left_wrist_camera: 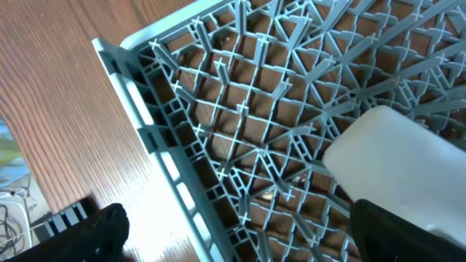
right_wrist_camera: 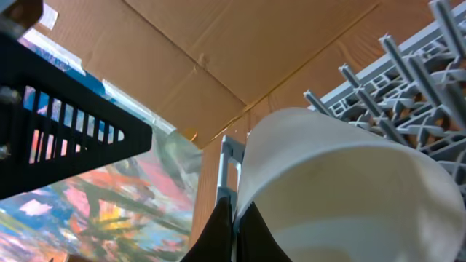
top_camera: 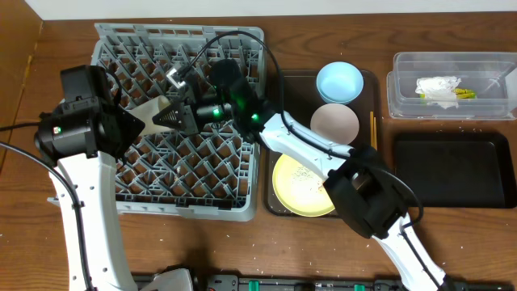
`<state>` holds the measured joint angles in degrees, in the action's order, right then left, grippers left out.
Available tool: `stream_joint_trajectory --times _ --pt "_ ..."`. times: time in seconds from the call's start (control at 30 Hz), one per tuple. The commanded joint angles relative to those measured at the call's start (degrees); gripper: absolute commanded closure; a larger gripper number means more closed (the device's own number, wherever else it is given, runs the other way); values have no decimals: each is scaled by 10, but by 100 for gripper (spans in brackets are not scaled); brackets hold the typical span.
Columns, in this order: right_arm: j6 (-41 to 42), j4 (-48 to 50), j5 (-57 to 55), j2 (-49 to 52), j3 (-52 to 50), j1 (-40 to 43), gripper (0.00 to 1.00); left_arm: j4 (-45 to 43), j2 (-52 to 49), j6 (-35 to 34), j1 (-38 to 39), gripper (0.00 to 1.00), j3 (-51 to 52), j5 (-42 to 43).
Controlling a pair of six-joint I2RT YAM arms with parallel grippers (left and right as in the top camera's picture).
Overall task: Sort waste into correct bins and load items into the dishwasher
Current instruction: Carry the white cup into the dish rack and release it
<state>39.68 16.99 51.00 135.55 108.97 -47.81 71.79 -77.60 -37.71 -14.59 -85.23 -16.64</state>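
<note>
Progress is early, as I judge it. At the left, the rack (top_camera: 182, 174) holds no dish that I can see; its pegs show bare in the overhead and left wrist views. The left hand (left_wrist_camera: 247, 236) hangs over the rack's left side with its fingers wide apart, gripping nothing.

Just beside it, the cup (top_camera: 155, 113) is above the middle of the rack, clamped in the right hand (top_camera: 174, 118), which reaches across from the right. In the right wrist view the cup fills the space between the fingers. It looks set to be the first item loaded, but it is not yet put down.

Right of the rack, the brown tray (top_camera: 303, 89) carries the blue bowl (top_camera: 339, 81), the pink bowl (top_camera: 334, 123) and the plate (top_camera: 291, 194), which has crumbs (top_camera: 305, 172) on it. The chopsticks (top_camera: 372, 129) lie along the tray's right edge.

Farther right, the wrapper (top_camera: 439, 89) lies in the tub (top_camera: 404, 101), so that part of the sorting looks done. The black tray (top_camera: 452, 174) below it shows nothing inside.

What is left: seat the cup, tip the crumbs into a bin, then load both bowls, the plate and the chopsticks.
</note>
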Motion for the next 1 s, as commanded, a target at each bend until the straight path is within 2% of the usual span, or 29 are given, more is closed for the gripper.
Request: stream_joint_trajectory --times 0.0,0.4,0.57,0.6,0.7,0.97 --pt "-3 1 -2 12 3 1 99 2 1 -7 -3 2 -10 -1" --pt "107 103 18 90 3 23 99 2 1 -7 -3 2 -10 -1" --pt "106 103 18 92 3 25 98 2 1 -7 -3 2 -10 -1" --pt "106 102 16 92 3 27 95 2 1 -7 -3 2 -10 -1" --pt "107 90 13 92 3 35 94 2 1 -7 -3 2 -10 -1" --pt "89 7 -3 92 3 71 98 2 1 -7 -3 2 -10 -1"
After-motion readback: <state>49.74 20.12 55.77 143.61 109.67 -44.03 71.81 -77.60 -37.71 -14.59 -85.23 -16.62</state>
